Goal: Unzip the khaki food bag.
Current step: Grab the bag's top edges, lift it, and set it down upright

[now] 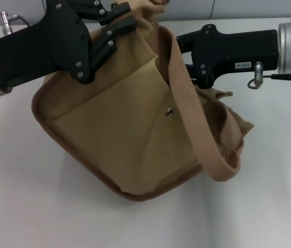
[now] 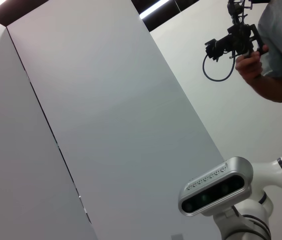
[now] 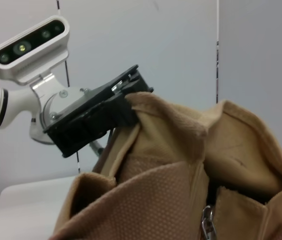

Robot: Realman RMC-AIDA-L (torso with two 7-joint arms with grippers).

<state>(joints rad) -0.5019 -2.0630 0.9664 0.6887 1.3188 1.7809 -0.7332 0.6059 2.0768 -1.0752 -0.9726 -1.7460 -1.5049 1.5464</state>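
The khaki food bag (image 1: 119,134) hangs tilted above the white table, its front pocket with the metal snap (image 1: 169,111) facing me. One webbing handle (image 1: 199,124) drapes down its right side. My left gripper (image 1: 118,23) is shut on the fabric at the bag's top left edge; the right wrist view shows the same left gripper (image 3: 131,102) pinching that corner. My right gripper (image 1: 184,54) reaches in from the right at the bag's top, its tips hidden behind the handle. The silver zipper pull (image 3: 208,222) hangs at the parted top seam.
The white table (image 1: 27,206) lies under and around the bag. The left wrist view shows only grey wall panels, the robot's right wrist camera (image 2: 216,192) and a person (image 2: 271,55) holding a camera rig.
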